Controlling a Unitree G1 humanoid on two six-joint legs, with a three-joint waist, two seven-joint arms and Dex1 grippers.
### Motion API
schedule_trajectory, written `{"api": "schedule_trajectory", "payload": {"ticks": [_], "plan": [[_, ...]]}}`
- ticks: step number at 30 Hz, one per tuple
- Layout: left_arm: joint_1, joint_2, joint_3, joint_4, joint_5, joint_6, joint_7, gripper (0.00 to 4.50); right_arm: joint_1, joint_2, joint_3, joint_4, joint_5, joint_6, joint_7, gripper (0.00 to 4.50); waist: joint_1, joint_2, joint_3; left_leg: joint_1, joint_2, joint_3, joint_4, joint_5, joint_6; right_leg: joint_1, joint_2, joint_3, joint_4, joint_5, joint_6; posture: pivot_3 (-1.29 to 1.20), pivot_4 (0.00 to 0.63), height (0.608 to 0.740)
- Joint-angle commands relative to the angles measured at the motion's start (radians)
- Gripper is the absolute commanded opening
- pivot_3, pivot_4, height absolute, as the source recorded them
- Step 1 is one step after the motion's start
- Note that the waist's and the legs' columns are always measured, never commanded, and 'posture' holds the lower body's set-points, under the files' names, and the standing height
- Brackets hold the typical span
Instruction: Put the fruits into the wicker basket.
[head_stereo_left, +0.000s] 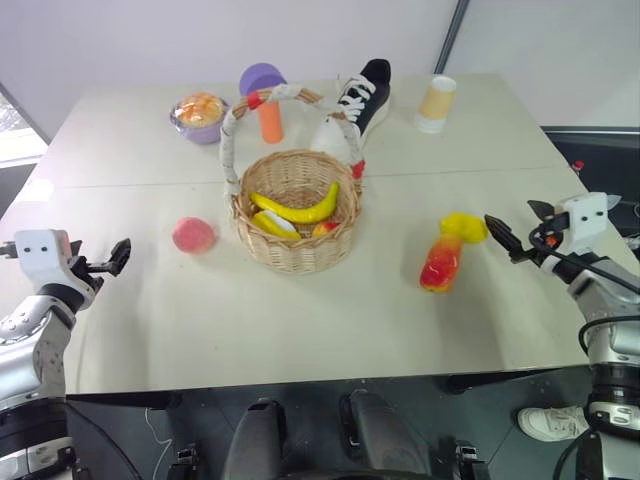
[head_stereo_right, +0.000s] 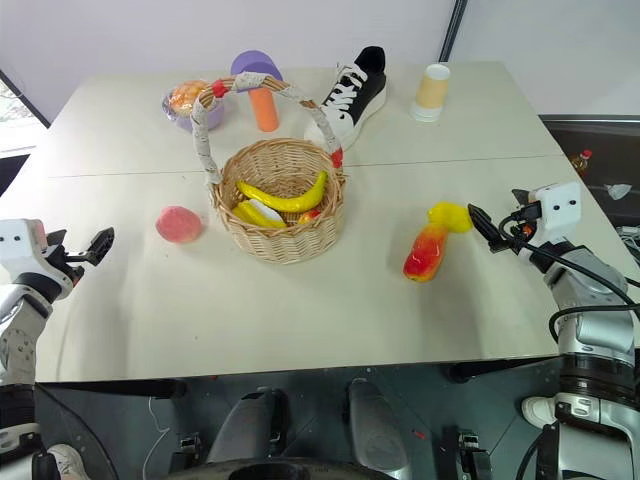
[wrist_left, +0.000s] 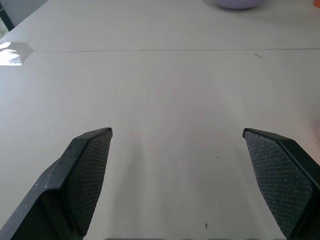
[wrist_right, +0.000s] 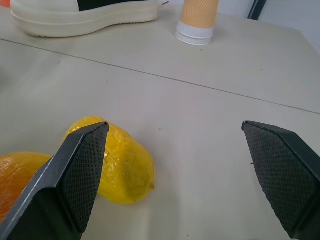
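Observation:
The wicker basket (head_stereo_left: 300, 256) stands mid-table with yellow bananas (head_stereo_left: 300, 211) inside, beside a small red-yellow piece. A pink-red peach (head_stereo_left: 193, 235) lies on the table just left of the basket. To its right lie the red-orange mango (head_stereo_left: 441, 263) and the yellow lemon (head_stereo_left: 463, 227), touching each other. My left gripper (head_stereo_left: 114, 257) hovers open at the table's left edge, well left of the peach. My right gripper (head_stereo_left: 510, 215) is open and level just right of the lemon (wrist_right: 122, 165), which sits in front of one fingertip (wrist_right: 85, 150).
Behind the basket stand a purple-capped orange mushroom block (head_stereo_left: 266, 95), a small purple bowl (head_stereo_left: 200, 120) with something orange in it, a black-and-white shoe (head_stereo_left: 360, 100) and a paper cup (head_stereo_left: 436, 103). The table's front edge (head_stereo_left: 300, 382) is near me.

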Motion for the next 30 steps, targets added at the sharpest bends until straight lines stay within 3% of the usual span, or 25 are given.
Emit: {"api": "schedule_trajectory", "payload": {"ticks": [1,11,18,23,30], "plan": [[-0.02,0.013,0.024,-0.024,-0.003,-0.005,0.004,4.5,-0.02,0.004,-0.014,-0.009,0.009,-0.025,-0.005,4.45,0.0,0.0,0.0,0.0,0.0,0.0,0.0,0.0,0.0,0.0,0.0,0.0,0.0,0.0,0.0,0.0,0.15,0.74],[-0.058,0.035,0.018,-0.031,-0.008,0.013,-0.013,4.5,-0.03,0.025,0.001,-0.111,0.039,0.0,0.004,4.45,-0.001,0.0,0.0,0.0,0.0,0.0,0.0,0.0,0.0,0.0,0.0,0.0,0.0,0.0,0.0,0.0,0.15,0.74],[-0.06,0.063,0.015,-0.167,-0.104,0.128,-0.093,4.5,-0.038,0.0,0.053,-0.305,0.126,0.109,0.085,4.45,-0.001,0.0,0.0,0.0,0.0,-0.001,0.0,0.0,0.0,0.0,0.0,0.0,0.0,0.0,0.0,0.0,0.15,0.74],[-0.092,0.135,-0.105,-0.275,-0.124,0.265,-0.172,4.5,0.008,-0.042,0.158,-0.582,0.26,0.279,0.197,4.45,0.002,0.0,0.0,0.0,0.0,-0.001,0.0,0.0,0.0,0.0,0.0,-0.001,0.0,0.0,0.0,0.0,0.15,0.74],[-0.23,0.19,-0.284,-0.225,-0.048,0.375,-0.199,4.5,-0.041,0.025,0.332,-0.755,0.317,0.383,0.181,4.45,-0.001,0.0,0.0,0.0,0.0,-0.002,0.001,0.0,0.0,0.0,0.001,-0.001,0.0,0.0,0.0,0.0,0.15,0.74]]}}
